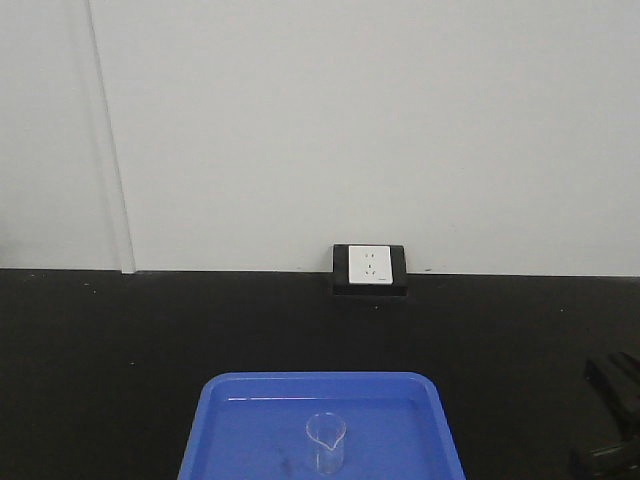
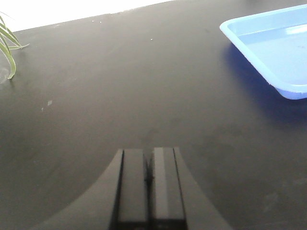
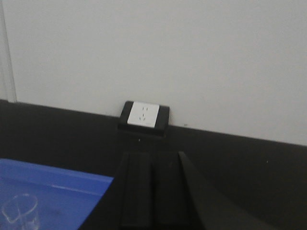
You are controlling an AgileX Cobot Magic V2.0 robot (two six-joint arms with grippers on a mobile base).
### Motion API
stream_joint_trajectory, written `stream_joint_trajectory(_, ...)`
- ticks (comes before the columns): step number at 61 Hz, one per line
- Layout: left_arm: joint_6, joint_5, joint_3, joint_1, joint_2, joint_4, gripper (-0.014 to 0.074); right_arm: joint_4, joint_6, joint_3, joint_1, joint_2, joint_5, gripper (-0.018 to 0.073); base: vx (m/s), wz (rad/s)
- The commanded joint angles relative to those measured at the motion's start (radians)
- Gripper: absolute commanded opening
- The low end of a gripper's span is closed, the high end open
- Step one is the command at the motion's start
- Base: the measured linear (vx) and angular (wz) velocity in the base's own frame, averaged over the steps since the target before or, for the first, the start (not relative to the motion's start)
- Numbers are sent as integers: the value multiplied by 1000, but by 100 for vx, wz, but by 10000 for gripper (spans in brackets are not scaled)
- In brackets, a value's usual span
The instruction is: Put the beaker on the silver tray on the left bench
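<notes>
ROOM: open black table [image 1: 100, 360] surface left and right of blue tray [image 1: 240, 425]; wall socket [image 1: 369, 265] at rear edge | JAWS: left gripper [image 2: 149, 178] jaws pressed together, holding nothing, over table near tray corner; right gripper [image 3: 152, 191] jaws likewise closed, gripping nothing | CONTAINERS: beaker [image 1: 326, 443] upright inside blue tray; no visible contents

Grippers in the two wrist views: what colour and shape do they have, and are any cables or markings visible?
Both are matte black. The left gripper has two flat, rectangular fingers with a curved black shell flaring out on each side; the right gripper looks the same. No cables, labels or markings show.
</notes>
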Motion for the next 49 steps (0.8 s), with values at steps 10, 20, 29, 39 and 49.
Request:
stream_joint_trajectory(10, -2, -83, 20, -4, -8, -2, 1, -7, 25, -36, -3, 73, -104, 48, 0, 0)
stream_joint_trajectory(20, -2, -83, 20, -4, -8, -2, 1, -7, 54, -36, -3, 73, -102, 201, 0, 0)
stream_joint_trajectory(29, -2, -83, 20, -4, -8, -2, 1, -7, 54, -36, -3, 73, -100, 482, 0, 0)
stream_joint_trajectory(39, -2, -83, 20, -4, -8, -2, 1, -4, 58, -36, -3, 73, -140, 729, 0, 0)
stream_joint_trajectory(49, -2, -83, 20, -4, -8, -2, 1, -42, 177, -36, 44, 114, -157, 717, 0, 0)
